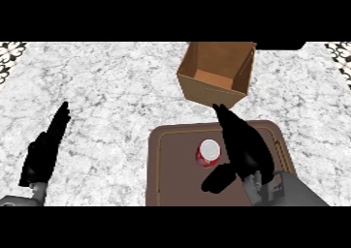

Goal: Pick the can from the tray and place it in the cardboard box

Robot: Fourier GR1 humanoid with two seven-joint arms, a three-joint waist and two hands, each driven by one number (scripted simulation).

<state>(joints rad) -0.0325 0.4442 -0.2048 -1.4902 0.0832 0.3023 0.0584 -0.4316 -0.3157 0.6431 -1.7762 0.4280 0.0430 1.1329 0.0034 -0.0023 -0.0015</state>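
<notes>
A red can with a white top [208,151] stands upright on the brown tray [171,167] at the lower middle of the head view. My right hand [243,145] hovers over the tray just right of the can, fingers straight and pointing away, thumb [217,180] spread below the can; it does not hold the can. Beyond the tray's far edge sits the open cardboard box [215,72], its inside bare. My left hand [44,147] rests open at the left, fingers up, far from the tray.
The counter top [100,87] is grey-white marble. Patterned tiles show at the far left [7,60] and far right [346,58] corners. A dark object [282,45] lies at the back edge behind the box.
</notes>
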